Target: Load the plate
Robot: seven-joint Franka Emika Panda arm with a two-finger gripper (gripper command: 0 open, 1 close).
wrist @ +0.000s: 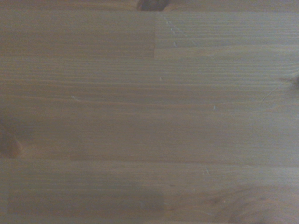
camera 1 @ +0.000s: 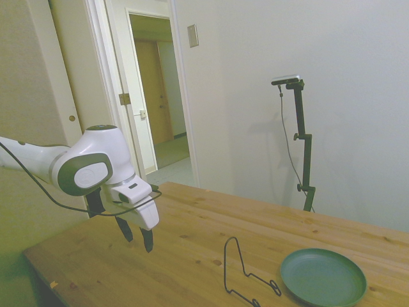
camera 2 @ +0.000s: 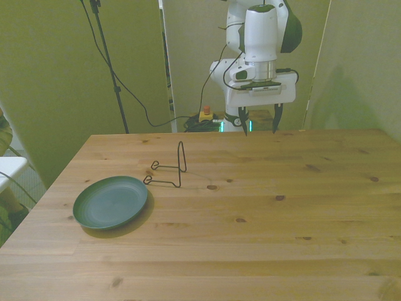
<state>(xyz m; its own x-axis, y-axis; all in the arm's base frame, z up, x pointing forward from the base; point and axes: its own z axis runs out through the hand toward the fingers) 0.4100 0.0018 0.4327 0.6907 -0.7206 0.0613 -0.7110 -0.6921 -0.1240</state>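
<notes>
One plate [camera 2: 110,202], one wire rack [camera 2: 170,167], hand [camera 2: 259,121] spread wide, empty

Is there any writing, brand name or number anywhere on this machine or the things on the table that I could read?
None can be read. The plate is plain, the wire rack and the table carry no marks, and the gripper shows only a dark strip on its white body, too small to read as a label.

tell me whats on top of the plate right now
Nothing: the plate lies flat on the table with its green face bare. The wire rack stands beside it. The wood under the plate is covered.
</notes>
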